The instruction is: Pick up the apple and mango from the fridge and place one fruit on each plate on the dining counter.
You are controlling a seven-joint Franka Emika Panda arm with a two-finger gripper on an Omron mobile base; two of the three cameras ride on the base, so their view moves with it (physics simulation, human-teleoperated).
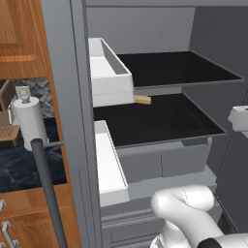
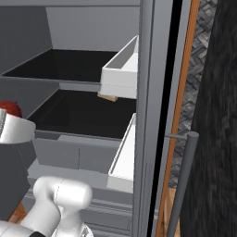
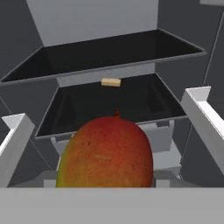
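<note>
The mango (image 3: 107,153), red with a green-yellow edge, hangs right before the hand camera in front of the open fridge (image 1: 160,121) and hides the fingertips. From the right base view the mango (image 2: 9,109) is a red lump at the left edge, sitting in my gripper (image 2: 11,121), which is shut on it. My white hand (image 1: 240,118) also juts in at the right edge of the left base view, level with the lower dark shelf. The fridge shelves hold no fruit. The apple and the plates are out of view.
A small tan block (image 1: 143,100) lies at the back centre of the lower shelf. White door bins (image 1: 109,72) stick out from the open door, whose long dark handle (image 1: 46,189) stands to the left. Wooden cabinets (image 1: 19,43) and a dark marbled top (image 1: 19,164) lie beyond.
</note>
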